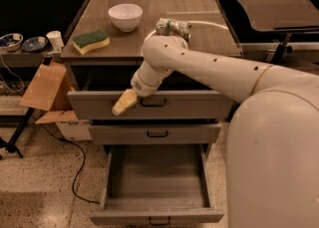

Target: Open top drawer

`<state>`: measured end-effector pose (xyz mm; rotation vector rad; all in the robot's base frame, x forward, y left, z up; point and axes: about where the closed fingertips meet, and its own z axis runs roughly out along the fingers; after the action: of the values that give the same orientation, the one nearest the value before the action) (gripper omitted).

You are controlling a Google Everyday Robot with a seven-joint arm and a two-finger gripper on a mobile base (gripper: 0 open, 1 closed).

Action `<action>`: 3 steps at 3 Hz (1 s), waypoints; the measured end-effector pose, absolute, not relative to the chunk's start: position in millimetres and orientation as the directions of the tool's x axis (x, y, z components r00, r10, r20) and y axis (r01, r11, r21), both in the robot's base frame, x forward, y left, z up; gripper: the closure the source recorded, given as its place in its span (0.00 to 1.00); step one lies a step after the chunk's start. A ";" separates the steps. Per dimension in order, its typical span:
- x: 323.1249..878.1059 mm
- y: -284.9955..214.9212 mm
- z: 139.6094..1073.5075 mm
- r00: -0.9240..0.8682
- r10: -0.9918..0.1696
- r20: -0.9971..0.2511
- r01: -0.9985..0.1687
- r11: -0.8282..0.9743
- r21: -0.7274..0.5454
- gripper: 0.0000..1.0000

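The top drawer (199, 103) is the wide grey one with the tall front panel, right under the counter. It stands pulled out a little, with a dark gap above its front. Its small dark bar handle (153, 103) is at the centre of the panel. My gripper (124, 103) has yellowish tips and lies against the front panel just left of the handle. The white arm reaches down to it from the right, over the counter's edge.
The middle drawer (119, 134) is shut. The bottom drawer (124, 218) is pulled far out over the floor. On the counter (199, 33) stand a white bowl (125, 16) and a green-yellow sponge (90, 40). A cardboard box (45, 85) leans at the left. My white body (279, 162) fills the right.
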<state>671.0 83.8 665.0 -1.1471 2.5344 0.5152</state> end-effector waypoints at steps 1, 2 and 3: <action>671.7 79.1 663.5 -0.644 -0.641 -0.418 -0.755 0.622 0.208 0.00; 670.6 75.9 664.6 -0.659 -0.629 -0.413 -0.742 0.634 0.219 0.00; 670.6 75.8 665.1 -0.659 -0.629 -0.413 -0.742 0.634 0.219 0.00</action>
<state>670.6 75.8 665.1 -1.1039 2.5591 0.5392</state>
